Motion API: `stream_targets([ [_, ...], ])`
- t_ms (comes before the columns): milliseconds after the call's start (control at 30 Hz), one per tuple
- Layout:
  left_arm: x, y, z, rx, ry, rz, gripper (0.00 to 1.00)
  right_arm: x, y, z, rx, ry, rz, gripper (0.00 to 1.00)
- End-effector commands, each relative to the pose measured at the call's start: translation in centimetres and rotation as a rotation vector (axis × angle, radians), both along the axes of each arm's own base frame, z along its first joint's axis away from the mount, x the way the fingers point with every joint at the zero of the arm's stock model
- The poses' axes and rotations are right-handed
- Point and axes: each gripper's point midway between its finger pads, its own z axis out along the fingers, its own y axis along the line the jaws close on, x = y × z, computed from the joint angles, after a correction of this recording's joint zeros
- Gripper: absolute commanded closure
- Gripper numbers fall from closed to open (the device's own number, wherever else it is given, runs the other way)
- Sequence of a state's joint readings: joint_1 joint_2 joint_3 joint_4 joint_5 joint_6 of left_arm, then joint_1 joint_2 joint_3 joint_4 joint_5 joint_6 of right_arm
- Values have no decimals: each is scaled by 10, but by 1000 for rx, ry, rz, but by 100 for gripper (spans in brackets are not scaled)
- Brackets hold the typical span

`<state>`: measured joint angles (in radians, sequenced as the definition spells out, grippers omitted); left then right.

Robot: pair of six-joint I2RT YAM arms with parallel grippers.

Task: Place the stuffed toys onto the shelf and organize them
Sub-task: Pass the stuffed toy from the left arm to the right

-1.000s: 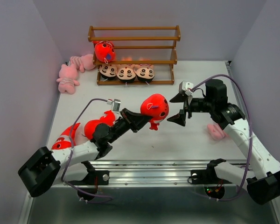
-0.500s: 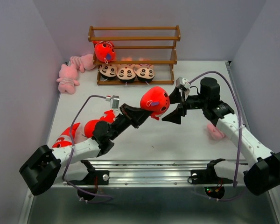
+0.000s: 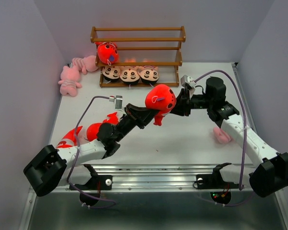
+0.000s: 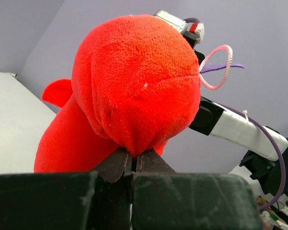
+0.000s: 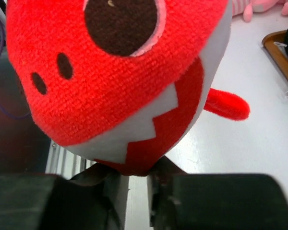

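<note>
From above, the red fish (image 3: 161, 98) hangs over the tabletop (image 3: 182, 139), well short of the shelf (image 3: 137, 39). The left claw (image 3: 151, 115) is clenched on its underside and the right claw (image 3: 178, 106) presses in from the other side. This looks like a hand-over. Next the left claw would need to let go, so the right can carry the fish to the middle tier beside the second fish (image 3: 107, 51).

Left wrist view: the jaws pinch a fold of fuzzy, rounded plush.

Right wrist view: the jaws nip the fish's bottom seam, below a white zigzag band and a dark felt eye.
</note>
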<state>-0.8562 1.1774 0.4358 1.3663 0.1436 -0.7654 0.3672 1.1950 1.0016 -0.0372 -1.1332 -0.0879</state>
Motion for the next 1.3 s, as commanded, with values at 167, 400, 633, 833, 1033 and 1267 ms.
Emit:
stream_targets([
  [167, -69, 79, 110, -506, -399, -20, 100, -19, 1, 35, 26, -143, 59, 99],
  [400, -62, 78, 93, -418, -323, 20, 60, -14, -7, 20, -44, -164, -11, 99],
  [633, -43, 76, 76, -200, -240, 143, 20, -15, -18, -1, -145, -199, -30, 99],
  [833, -35, 80, 55, 62, -177, 225, 11, -5, -40, -31, -352, -263, -65, 99],
  [1033, -26, 67, 32, 402, -165, 220, 11, 12, -70, -57, -596, -321, -83, 99],
  [1267, -19, 23, 4, 560, -46, 44, 11, 27, -83, -62, -824, -470, -101, 99],
])
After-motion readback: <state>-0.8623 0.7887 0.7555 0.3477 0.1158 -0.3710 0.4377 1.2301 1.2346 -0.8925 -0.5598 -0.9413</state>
